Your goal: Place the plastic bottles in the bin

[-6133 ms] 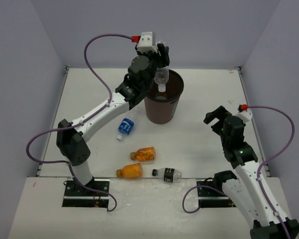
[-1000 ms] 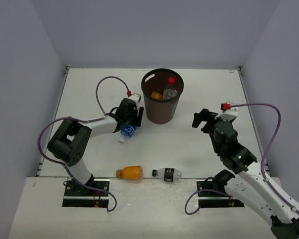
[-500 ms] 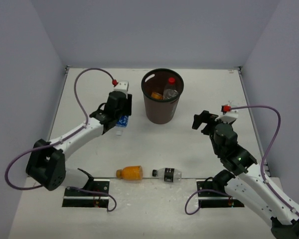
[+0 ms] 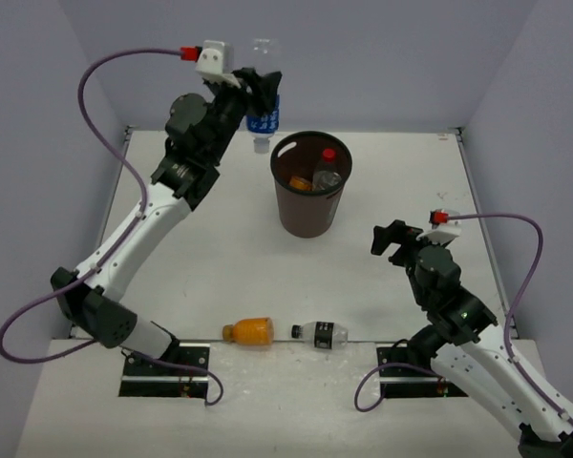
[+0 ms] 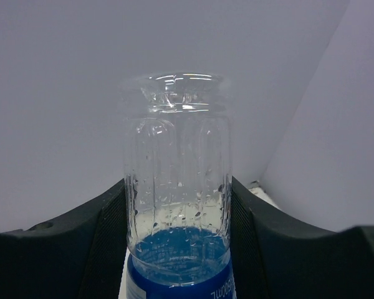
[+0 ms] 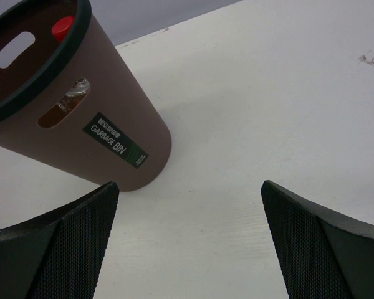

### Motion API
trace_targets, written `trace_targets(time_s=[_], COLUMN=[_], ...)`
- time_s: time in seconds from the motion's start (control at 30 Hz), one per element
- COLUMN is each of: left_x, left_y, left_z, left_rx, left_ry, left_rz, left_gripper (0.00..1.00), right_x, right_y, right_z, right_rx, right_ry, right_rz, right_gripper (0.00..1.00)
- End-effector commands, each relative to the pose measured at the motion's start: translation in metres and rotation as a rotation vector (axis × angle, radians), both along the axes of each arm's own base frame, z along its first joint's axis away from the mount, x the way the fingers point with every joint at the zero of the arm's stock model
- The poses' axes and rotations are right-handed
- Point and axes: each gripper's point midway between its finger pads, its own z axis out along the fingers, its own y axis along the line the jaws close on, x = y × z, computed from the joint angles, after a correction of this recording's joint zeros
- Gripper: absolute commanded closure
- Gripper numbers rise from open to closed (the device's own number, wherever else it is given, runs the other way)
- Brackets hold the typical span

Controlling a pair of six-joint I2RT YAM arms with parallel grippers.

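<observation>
white table (image 4: 392, 181), blue-labelled bottle (image 4: 262, 119) cap-down, clamped in left pincer (image 4: 259, 95), beside bin (image 4: 310, 215)

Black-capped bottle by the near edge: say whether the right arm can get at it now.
Probably yes: the black-capped bottle lies in the open, the right fingers stand open and empty, nothing between them.

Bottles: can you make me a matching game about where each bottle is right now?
Things:
1. blue-labelled bottle
2. black-capped bottle
3. red-capped bottle

Places:
A. inside the bin
B. up in the air, in the jaws of the left gripper
C. lying on the table

Pairs: 1-B, 2-C, 3-A
</observation>
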Motion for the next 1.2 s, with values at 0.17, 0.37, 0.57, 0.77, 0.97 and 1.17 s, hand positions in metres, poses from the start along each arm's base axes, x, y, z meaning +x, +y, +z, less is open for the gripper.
trace_targets(time_s=[0.17, 0.37, 0.57, 0.77, 0.97, 1.17], left_x=[0.054, 0.042, 0.028, 0.011, -0.009, -0.031], left_y=[-0.119, -0.138, -0.132, -0.120, -0.096, -0.052], left_z=[-0.042, -0.117, -0.128, -0.113, -0.088, -0.092], left_rx=[0.119, 0.231, 0.197, 0.174, 0.136, 0.122], left_ry=[0.001, 0.028, 0.059, 0.050, 0.050, 0.166], left_rz=[-0.084, 0.013, -0.021, -0.034, -0.021, 0.069], left_gripper=[0.70, 0.50, 0.05, 0.00, 0.00, 0.00], right_x=[-0.007, -0.007, -0.007, -0.008, -0.016, -0.023], right_y=[0.003, 0.007, 0.007, 0.009, 0.039, 0.060], right_z=[-0.036, -0.053, -0.055, -0.051, -0.035, -0.030], right_rx=[0.032, 0.043, 0.027, 0.007, -0.013, -0.015], right_ry=[0.078, 0.123, 0.133, 0.118, 0.064, 0.059], right_rz=[0.007, 0.012, 0.012, 0.040, 0.265, 0.395], right_gripper=[0.01, 0.01, 0.01, 0.01, 0.01, 0.01])
